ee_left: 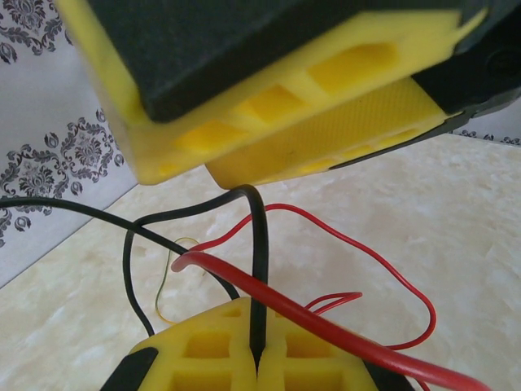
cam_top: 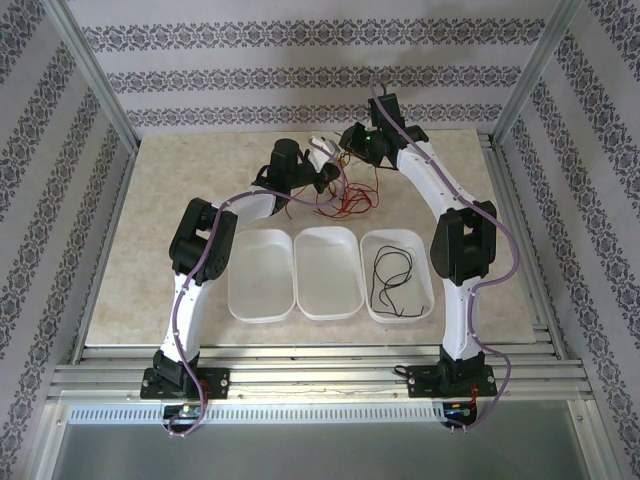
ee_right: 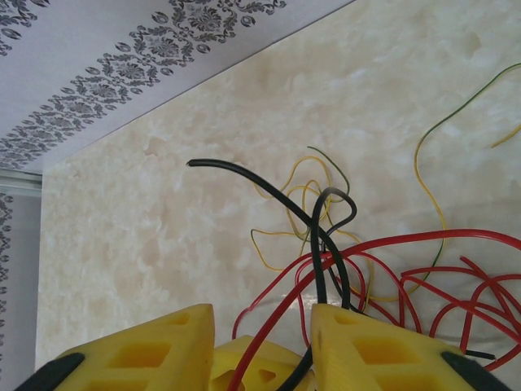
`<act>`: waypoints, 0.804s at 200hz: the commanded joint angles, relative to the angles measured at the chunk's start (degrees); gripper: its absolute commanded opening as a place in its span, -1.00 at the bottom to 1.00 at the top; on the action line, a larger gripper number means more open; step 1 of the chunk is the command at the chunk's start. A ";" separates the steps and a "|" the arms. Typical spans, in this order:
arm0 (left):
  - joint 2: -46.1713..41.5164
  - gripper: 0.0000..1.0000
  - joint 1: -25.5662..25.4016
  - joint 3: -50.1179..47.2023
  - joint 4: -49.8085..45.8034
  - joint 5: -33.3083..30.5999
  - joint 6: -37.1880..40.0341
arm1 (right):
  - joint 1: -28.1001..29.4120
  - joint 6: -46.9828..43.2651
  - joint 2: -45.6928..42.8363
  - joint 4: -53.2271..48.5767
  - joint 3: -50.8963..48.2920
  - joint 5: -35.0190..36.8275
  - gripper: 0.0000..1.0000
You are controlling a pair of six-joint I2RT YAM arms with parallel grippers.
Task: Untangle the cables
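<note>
The left end effector (ee_left: pixel 256 326) is closed. Its blocky yellow fingers (ee_left: pixel 203 354) press together on a thin black wire (ee_left: pixel 259 244), which rises straight out of the seam between them and bends over into a loop. A glossy red wire (ee_left: pixel 326 330) lies across the tops of those fingers, touching them. A thinner red loop (ee_left: pixel 383 277) arcs just behind it.

The right end effector (ee_right: pixel 262 326) is open, its 2 yellow fingers (ee_right: pixel 163 350) standing well apart. A black strand (ee_right: pixel 317 244) and a red strand (ee_right: pixel 269 314) run up through the gap. The black one hugs the inner edge of 1 finger and is not pinched. In the left wrist view, the right end effector's yellow-and-black body hangs close over the black loop; I cannot tell whether they touch.

Beyond the open fingers, the tangle of cables (ee_right: pixel 391 269) rests on the beige marbled surface (cam_top: pixel 180 170). It is made of several red loops, a pale yellow wire (ee_right: pixel 281 236) woven through them, and a green-and-yellow strand (ee_right: pixel 423 163) trailing off to the side.

From above, this tangle lies at the far centre of the surface, beneath both end effectors. Nearer the arm bases, 3 white oval plastic trays (cam_top: pixel 260 300) sit side by side in a row. The rightmost tray (cam_top: pixel 400 320) holds 1 loose black wire (cam_top: pixel 392 280), well apart from the tangle.
</note>
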 commanded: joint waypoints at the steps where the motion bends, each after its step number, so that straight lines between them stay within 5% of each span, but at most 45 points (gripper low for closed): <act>1: -2.60 -0.96 0.51 -0.62 3.54 1.75 -0.87 | 0.27 0.98 0.58 -0.29 1.13 -0.93 -0.30; 83: -2.51 -0.98 0.49 -0.75 3.17 0.58 -0.72 | 0.80 1.31 -9.52 4.12 -9.89 8.17 -0.21; 161: -2.06 -0.98 0.51 -0.10 3.21 1.11 -1.14 | 1.59 5.02 -6.66 6.82 -9.45 3.66 -0.22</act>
